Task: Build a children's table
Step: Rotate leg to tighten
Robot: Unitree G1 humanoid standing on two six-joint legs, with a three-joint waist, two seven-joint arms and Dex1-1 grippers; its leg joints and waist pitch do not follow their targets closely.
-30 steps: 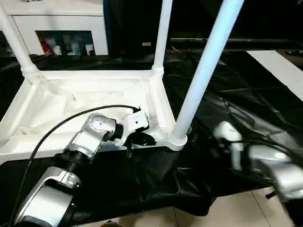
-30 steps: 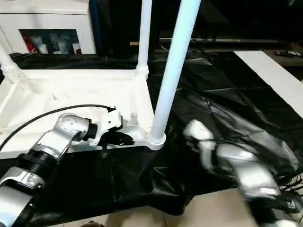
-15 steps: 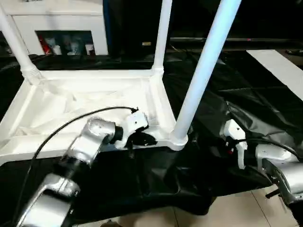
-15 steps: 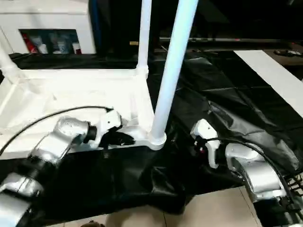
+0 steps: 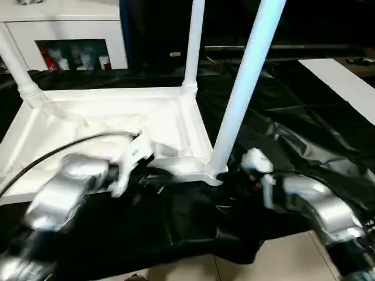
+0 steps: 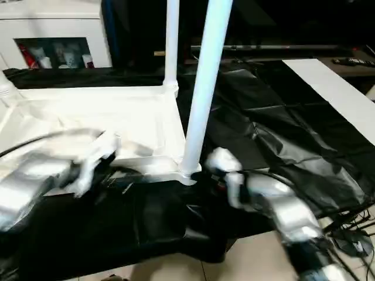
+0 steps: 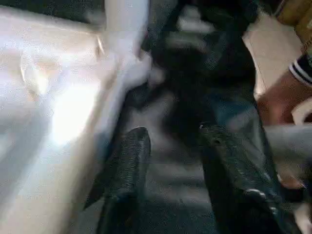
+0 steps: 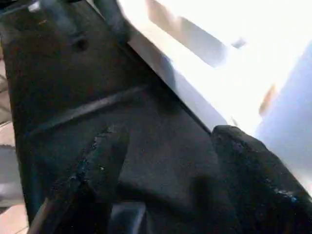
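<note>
Closest to the camera, both grippers sit low at the near edge of the black-draped work table (image 5: 304, 134), and neither one has hold of anything. The left gripper (image 7: 168, 161) has its two fingers parted with only black cloth between them, right beside the rim of the tabletop (image 5: 105, 117). The right gripper (image 8: 168, 161) is spread wide too, hovering over the cloth just by the near right corner of the tabletop, with the nearest leg (image 5: 243, 82) showing next to it.

Progress-wise: the tabletop lies upside down on the cloth, ribbed underside up. The nearest leg stands tilted in the near right corner socket. Further back, the second leg (image 5: 192, 41) rises from the far right corner, and a third leg (image 5: 17, 67) leans out of the far left socket. So three legs look seated (can't tell how firmly, and the near one leans a bit).

The near left corner is out of view past the left edge of the picture, so I can't say if a fourth leg is in. My guess is that corner is what's left, plus flipping the whole thing upright.
</note>
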